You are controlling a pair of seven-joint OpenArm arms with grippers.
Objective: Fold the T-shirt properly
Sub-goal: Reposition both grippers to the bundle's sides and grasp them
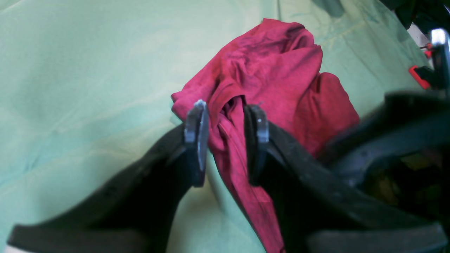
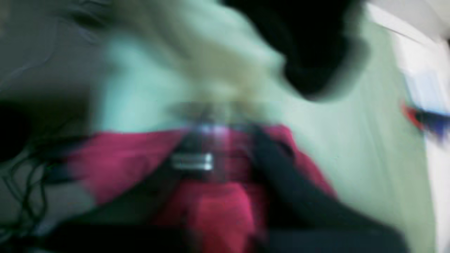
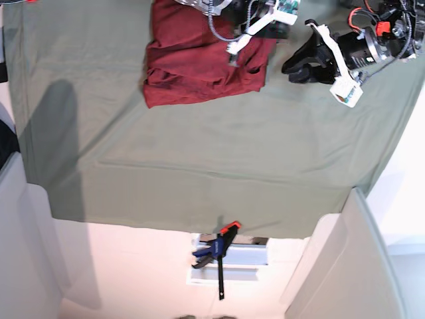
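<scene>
Base view: left gripper [image 3: 292,72], fingers slightly parted, hangs just beside the T-shirt [image 3: 192,63]; right gripper's [image 2: 219,130] opening I cannot tell, blurred over the T-shirt.

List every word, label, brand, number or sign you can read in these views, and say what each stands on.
No readable text in any view.
Dark red jersey T-shirt: no print visible.
Sage-green cloth: no lettering visible.
Blue, red and black bar clamp: too small in the base view to tell whether it is marked.
Right wrist view: too blurred to read anything.
</scene>
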